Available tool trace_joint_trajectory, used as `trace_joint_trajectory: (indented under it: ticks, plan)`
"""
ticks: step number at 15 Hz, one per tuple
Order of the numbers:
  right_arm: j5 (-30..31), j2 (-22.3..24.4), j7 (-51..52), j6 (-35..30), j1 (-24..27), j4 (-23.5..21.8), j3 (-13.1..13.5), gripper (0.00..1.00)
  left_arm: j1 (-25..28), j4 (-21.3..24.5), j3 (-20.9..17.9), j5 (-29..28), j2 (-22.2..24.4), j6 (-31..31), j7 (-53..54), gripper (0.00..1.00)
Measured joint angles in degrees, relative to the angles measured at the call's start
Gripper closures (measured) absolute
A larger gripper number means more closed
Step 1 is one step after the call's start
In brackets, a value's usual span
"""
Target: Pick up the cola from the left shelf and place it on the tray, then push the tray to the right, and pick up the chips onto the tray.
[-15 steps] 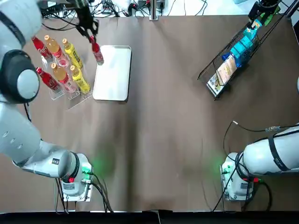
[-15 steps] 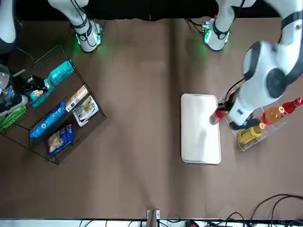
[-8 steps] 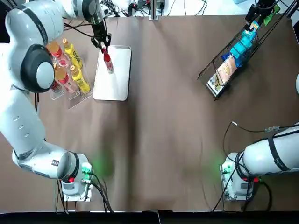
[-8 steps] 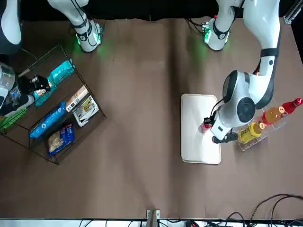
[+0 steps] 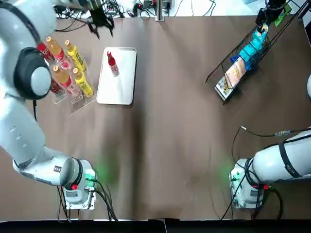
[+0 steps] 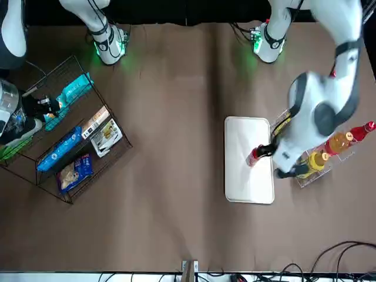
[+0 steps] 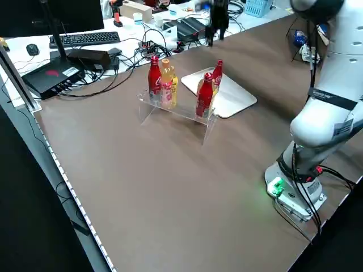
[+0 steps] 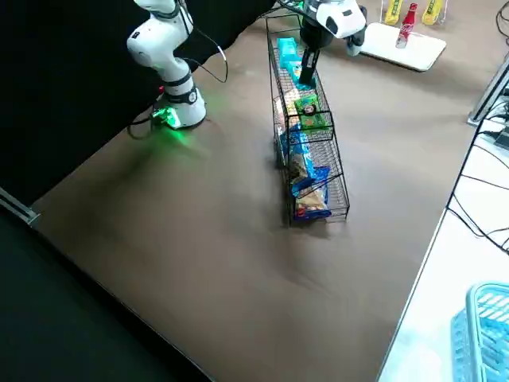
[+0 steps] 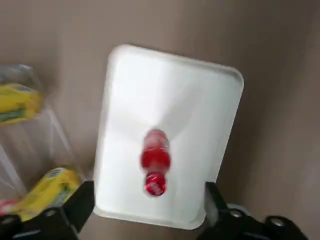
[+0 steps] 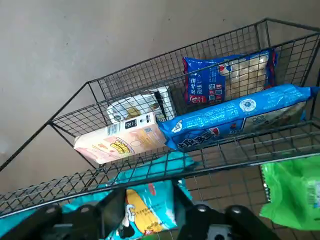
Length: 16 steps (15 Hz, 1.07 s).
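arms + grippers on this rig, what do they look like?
Left arm and right arm: glossy white rounded links, dark grey joint caps, thin black bands. Bases glow green, black cables trailing. Left gripper and right gripper: black, two-fingered.

Left white-and-grey robot arm (image 5: 29,77): reaching far forward from its base, elbow bending high.
Left black two-finger gripper (image 5: 101,28): hanging raised, pointing straight down, fingers (image 9: 75,207) standing wide apart, gripping nothing.
Right white-and-grey robot arm (image 5: 282,162): stretching forward and outward.
Right black two-finger gripper (image 10: 148,202): pointing downward at the far right.
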State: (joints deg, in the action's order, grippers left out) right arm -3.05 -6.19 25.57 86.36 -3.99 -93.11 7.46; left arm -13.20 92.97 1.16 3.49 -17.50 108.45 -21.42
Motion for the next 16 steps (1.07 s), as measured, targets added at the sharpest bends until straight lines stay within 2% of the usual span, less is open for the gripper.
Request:
trace_joint_trajectory:
  ticks: [1, 4, 7, 9, 13, 15, 16]
  plan:
    - [0.00, 0.00, 0.00, -0.09, 0.01, 0.13, 0.01, 0.66, 0.21, -0.22, -1.04, -0.74, 3.14, -1.84, 0.61, 0.00]
    - [0.00, -0.01, 0.00, -0.27, 0.02, 0.22, 0.01, 0.69, 1.24, -0.26, -2.12, -3.34, 12.24, -9.84, 5.90, 0.00]
    - [-0.01, -0.01, 0.00, -1.25, 0.02, 0.54, 0.02, 0.71, 1.81, -0.73, -2.13, -3.71, 17.26, -17.40, 12.16, 0.00]
    - [-0.02, -0.02, 0.00, -2.06, -0.03, 0.85, 0.01, 0.72, 1.94, -1.82, -2.12, -3.76, 18.20, -20.44, 15.95, 0.00]
    - [-0.03, -0.04, 0.00, -4.76, -0.04, 1.71, 0.00, 0.72, 4.31, -2.40, -1.93, -3.78, 18.24, -21.64, 18.41, 0.00]
    - [-0.05, -0.04, 0.00, -5.40, -0.05, 2.77, -0.02, 0.72, 4.67, -0.90, -1.97, -3.78, 16.92, -21.38, 18.42, 0.00]
    - [-0.06, -0.04, 0.00, -6.22, -0.10, 3.65, -0.04, 0.72, 4.66, 0.40, -1.95, -3.78, 15.27, -19.23, 18.25, 0.00]
